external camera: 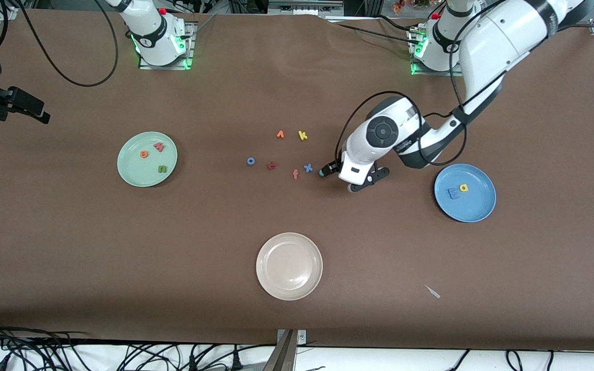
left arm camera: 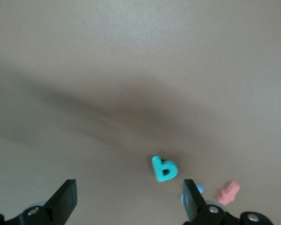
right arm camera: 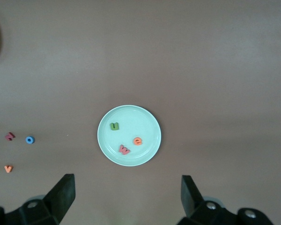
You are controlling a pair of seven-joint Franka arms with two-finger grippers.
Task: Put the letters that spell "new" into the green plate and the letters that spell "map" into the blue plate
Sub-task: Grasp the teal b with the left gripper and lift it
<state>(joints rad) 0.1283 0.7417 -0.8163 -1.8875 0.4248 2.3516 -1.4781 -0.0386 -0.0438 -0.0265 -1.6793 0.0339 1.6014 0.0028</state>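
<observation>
The left hand point(left arm camera: 126, 199) is low over the desk point(external camera: 121, 247), its fingers spread wide, holding nothing. The teal b point(left arm camera: 164, 168) lies on the desk just by it, near the blue x point(external camera: 308, 167). The m point(external camera: 452, 193) and a point(external camera: 463, 188) lie in the blue plate point(external camera: 477, 206). The n point(right arm camera: 114, 126), e point(right arm camera: 137, 140) and w point(right arm camera: 124, 149) lie in the green plate point(right arm camera: 147, 122). The right hand point(right arm camera: 126, 197) waits high over that plate, fingers spread too.
</observation>
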